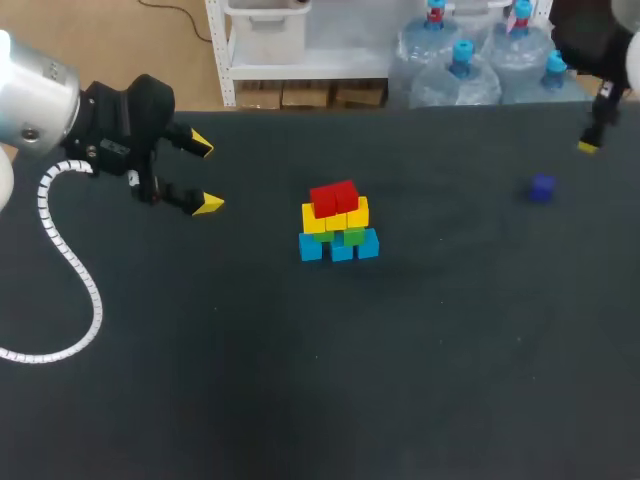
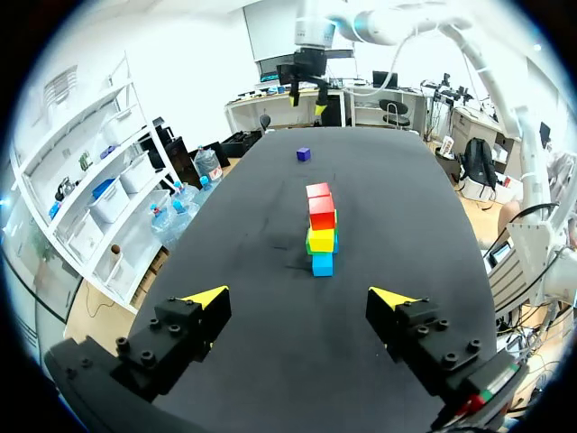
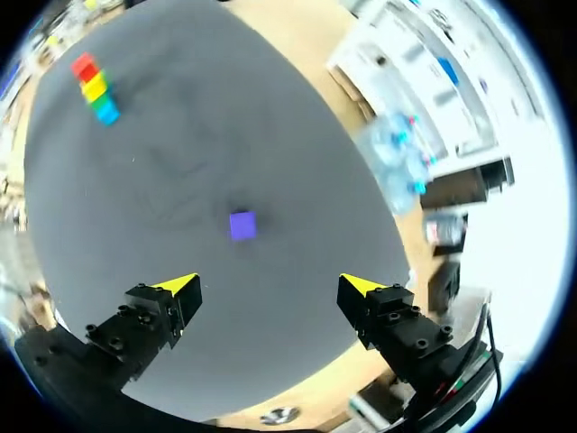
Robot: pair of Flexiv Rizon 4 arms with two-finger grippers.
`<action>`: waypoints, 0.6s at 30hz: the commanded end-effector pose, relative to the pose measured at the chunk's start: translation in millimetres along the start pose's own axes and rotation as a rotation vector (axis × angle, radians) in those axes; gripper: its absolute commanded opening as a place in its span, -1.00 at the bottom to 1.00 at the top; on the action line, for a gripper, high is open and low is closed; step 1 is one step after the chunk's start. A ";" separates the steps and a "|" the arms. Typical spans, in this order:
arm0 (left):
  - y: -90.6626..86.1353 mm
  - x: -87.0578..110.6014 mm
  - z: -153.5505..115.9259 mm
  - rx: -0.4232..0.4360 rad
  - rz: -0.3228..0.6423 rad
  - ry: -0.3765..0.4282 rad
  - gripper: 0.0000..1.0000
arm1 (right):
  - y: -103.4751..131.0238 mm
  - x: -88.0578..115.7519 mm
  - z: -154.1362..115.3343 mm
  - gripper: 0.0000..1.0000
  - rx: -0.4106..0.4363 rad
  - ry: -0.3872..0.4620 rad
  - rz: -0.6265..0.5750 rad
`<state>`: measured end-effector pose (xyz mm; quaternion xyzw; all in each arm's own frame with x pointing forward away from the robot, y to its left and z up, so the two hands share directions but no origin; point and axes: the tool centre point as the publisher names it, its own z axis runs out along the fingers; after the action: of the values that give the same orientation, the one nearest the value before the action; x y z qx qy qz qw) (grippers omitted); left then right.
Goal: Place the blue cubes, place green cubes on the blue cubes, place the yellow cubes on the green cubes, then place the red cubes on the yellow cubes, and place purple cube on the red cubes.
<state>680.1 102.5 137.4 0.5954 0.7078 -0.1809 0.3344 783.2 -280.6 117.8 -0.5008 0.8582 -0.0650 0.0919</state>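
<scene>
A cube stack stands mid-table: blue cubes (image 1: 340,246) at the bottom, two green cubes (image 1: 352,236) on them, yellow cubes (image 1: 335,219) above, red cubes (image 1: 334,197) on top. The purple cube (image 1: 542,187) lies alone at the far right. My left gripper (image 1: 205,175) hovers open to the left of the stack, nothing in it. My right gripper (image 1: 590,140) is at the far right edge, above and behind the purple cube (image 3: 242,225), open and empty (image 3: 270,287). From the left wrist the stack (image 2: 321,227) lies ahead of the open gripper (image 2: 302,296), the purple cube (image 2: 304,154) beyond.
The dark table (image 1: 300,380) carries nothing else. A white coiled cable (image 1: 70,250) hangs from my left arm over the left part of the table.
</scene>
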 end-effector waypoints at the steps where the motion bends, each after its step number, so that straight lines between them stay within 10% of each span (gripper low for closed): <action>1: -0.7 2.0 -0.2 -0.002 0.004 -0.008 1.00 | -19.8 -2.0 16.1 1.00 -0.101 -0.037 -0.207; 12: -0.7 2.0 -0.2 -0.002 0.004 -0.008 1.00 | -15.2 -23.3 52.6 1.00 -0.146 0.025 -0.282; 18: -0.7 2.0 -0.2 -0.002 0.004 -0.008 1.00 | -23.5 -29.5 75.4 1.00 -0.131 0.138 -0.118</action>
<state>680.0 102.4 137.5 0.5955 0.7077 -0.1810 0.3344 815.2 -275.7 60.5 -0.5737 0.8168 -0.0521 0.0321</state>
